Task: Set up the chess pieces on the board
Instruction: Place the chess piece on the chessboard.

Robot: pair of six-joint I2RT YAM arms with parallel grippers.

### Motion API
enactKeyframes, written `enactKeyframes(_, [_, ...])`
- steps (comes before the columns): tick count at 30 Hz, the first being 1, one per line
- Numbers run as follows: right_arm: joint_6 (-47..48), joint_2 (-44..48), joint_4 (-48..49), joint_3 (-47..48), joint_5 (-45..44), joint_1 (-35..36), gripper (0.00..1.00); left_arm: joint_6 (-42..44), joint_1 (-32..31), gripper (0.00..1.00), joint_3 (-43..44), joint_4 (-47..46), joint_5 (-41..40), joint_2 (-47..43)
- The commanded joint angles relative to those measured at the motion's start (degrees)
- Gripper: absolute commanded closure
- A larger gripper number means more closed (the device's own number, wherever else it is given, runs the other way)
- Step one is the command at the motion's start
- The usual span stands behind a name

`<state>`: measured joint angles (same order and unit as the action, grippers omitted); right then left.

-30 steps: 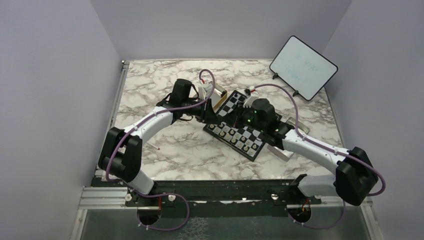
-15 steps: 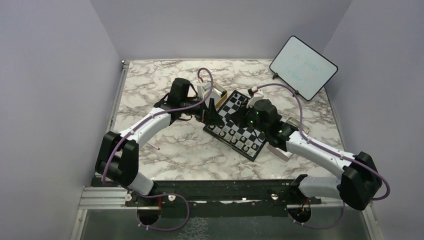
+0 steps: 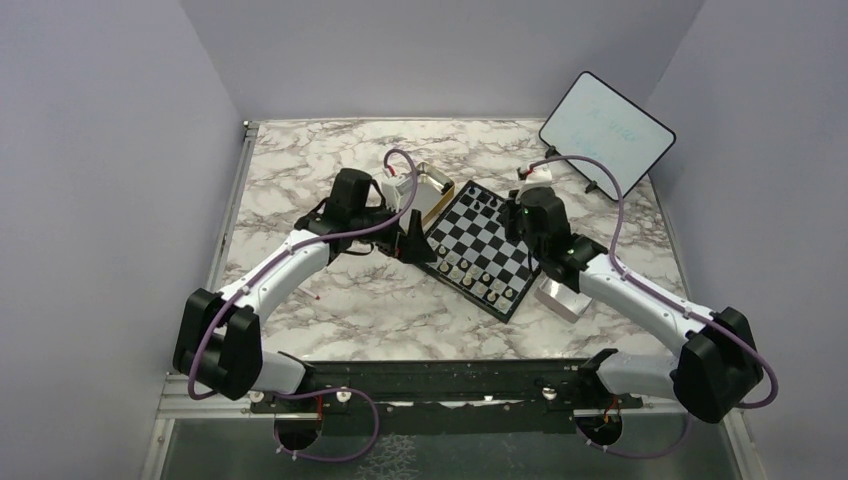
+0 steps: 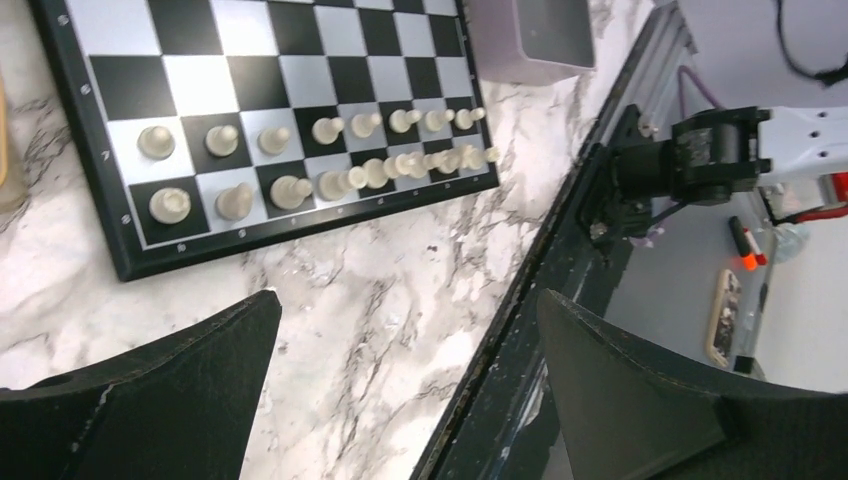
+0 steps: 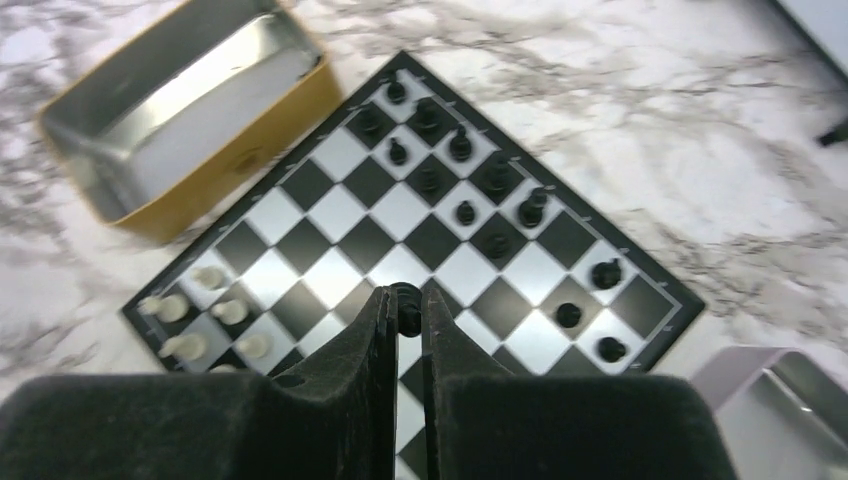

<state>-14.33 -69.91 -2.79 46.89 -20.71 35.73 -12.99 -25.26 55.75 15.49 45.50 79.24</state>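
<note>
The white pieces (image 4: 238, 200) look set, black ranks patchy; right gripper (image 5: 405, 320) pinches a black piece (image 5: 405, 296) over the board (image 5: 400, 213), left gripper (image 4: 408, 300) gapes.

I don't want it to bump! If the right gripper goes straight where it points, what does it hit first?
Probably the tabletop behind the board, past its far corner; the black piece in the right gripper would touch first. Height above is unclear.

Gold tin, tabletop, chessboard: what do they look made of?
Gold tin: thin sheet metal by the look, gold-coloured outside, bare silvery inside with soft reflections. Tabletop: white with grey veining, marble-like; real stone or printed laminate, cannot tell. Chessboard: smooth and glossy, glare on the white squares; probably plastic or coated metal.
</note>
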Motion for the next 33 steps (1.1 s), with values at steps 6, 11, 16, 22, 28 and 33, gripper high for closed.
enactKeyframes(6, [3.77, -5.19, 2.3, 1.07, 2.11, -13.38, 0.93, 4.83, -0.23, 0.01, -2.24, 4.28, -6.63, -3.94])
enactKeyframes(11, [5.05, -9.39, 6.73, 1.23, 3.88, -16.72, 0.93, 5.34, -0.23, 0.01, -2.48, 4.65, -8.05, -5.63])
enactKeyframes(16, [5.17, -13.7, 7.44, 2.95, 4.5, -17.74, 0.93, 5.26, -0.23, 0.01, -2.73, 4.65, -7.69, -6.48])
enactKeyframes(22, [4.74, -17.44, 7.42, 4.77, 4.77, -17.97, 0.93, 5.35, -0.23, 0.01, -2.48, 4.7, -7.57, -7.17])
enactKeyframes(28, [4.75, -19.74, 7.58, 5.61, 4.16, -18.1, 0.93, 5.44, -0.23, 0.01, -2.53, 4.65, -7.96, -7.68])
enactKeyframes(33, [4.58, -21.03, 8.14, 5.8, 4.28, -18.23, 0.93, 5.6, -0.21, 0.01, -2.62, 4.82, -8.39, -7.94])
